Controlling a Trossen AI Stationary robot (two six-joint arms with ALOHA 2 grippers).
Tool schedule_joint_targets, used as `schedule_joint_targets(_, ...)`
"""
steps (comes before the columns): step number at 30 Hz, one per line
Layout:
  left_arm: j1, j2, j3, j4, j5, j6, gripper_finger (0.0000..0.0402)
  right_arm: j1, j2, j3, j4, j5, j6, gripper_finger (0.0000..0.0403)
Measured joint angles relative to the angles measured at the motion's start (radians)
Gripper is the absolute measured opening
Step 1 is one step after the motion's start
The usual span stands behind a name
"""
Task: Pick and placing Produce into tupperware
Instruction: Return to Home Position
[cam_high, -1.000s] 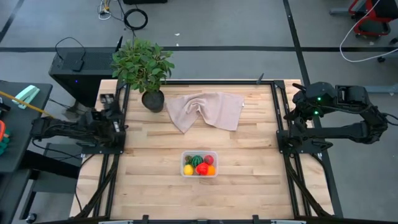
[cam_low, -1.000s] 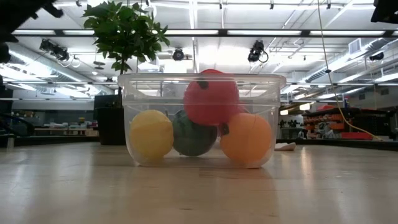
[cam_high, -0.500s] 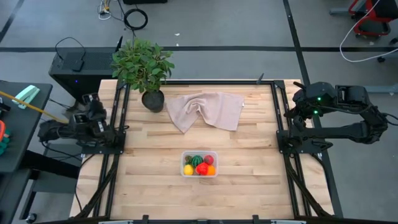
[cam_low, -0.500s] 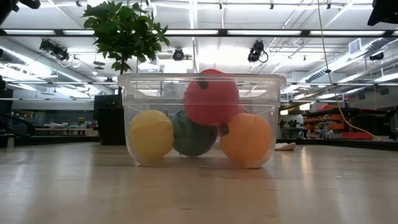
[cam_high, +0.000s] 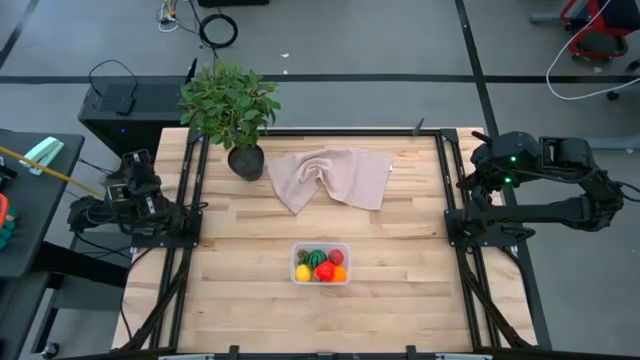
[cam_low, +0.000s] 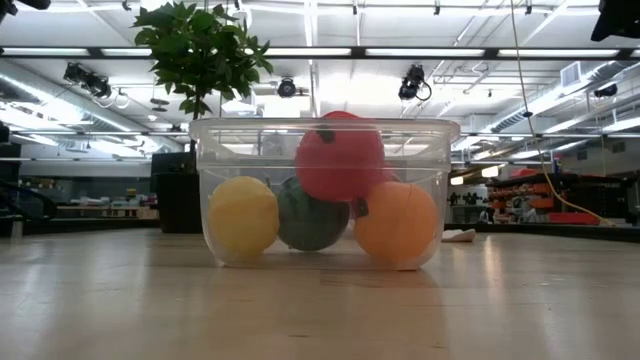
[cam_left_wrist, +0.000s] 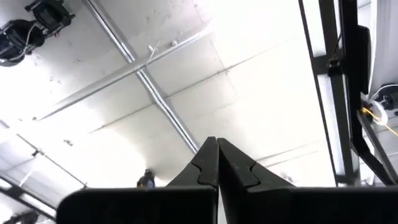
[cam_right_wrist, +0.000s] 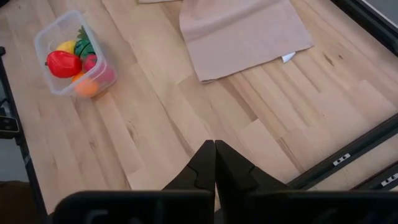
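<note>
The clear tupperware (cam_high: 320, 263) stands a little to the near side of the table's middle, its bottom on the wood; it also shows in the low view (cam_low: 325, 135) and the right wrist view (cam_right_wrist: 62, 37). Inside lie the produce pieces: yellow (cam_low: 243, 215), dark green (cam_low: 310, 215), orange (cam_low: 397, 222), and a red one (cam_low: 338, 157) resting on top of them; a second red one (cam_right_wrist: 93, 62) shows in the right wrist view. My left gripper (cam_left_wrist: 217, 144) is shut, folded back past the table's left edge and pointing up at the ceiling. My right gripper (cam_right_wrist: 215, 146) is shut, parked at the table's right edge.
A beige cloth (cam_high: 332, 176) lies crumpled on the far half of the table. A leafy potted plant (cam_high: 232, 105) stands at the far left corner. Dark frame rails (cam_high: 190, 200) run along both sides. Bare wood surrounds the container.
My left arm has drawn back toward the table's left edge and folded in on itself, its gripper tipping upward. The container, produce and right arm have kept still.
</note>
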Motion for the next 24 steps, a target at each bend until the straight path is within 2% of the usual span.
schedule_joint_targets(3, 0.0, -0.028, 0.0, -0.11, -0.007, -0.031, 0.0003, 0.0, 0.0, 0.0, 0.0, 0.0, 0.0, 0.001)
schedule_joint_targets(9, 0.0, -0.065, 0.0, -0.444, -0.112, -0.202, 0.0002, 0.0, 0.0, 0.0, 0.0, 0.0, 0.008, 0.001)
schedule_joint_targets(20, 0.0, -0.064, 0.0, -0.996, -0.109, -0.533, 0.0004, 0.0, 0.0, 0.0, 0.0, 0.0, 0.034, 0.001)
schedule_joint_targets(24, 0.0, -0.064, 0.0, -1.151, -0.043, -0.565, 0.0009, 0.0, 0.0, 0.0, 0.0, 0.0, 0.031, 0.001)
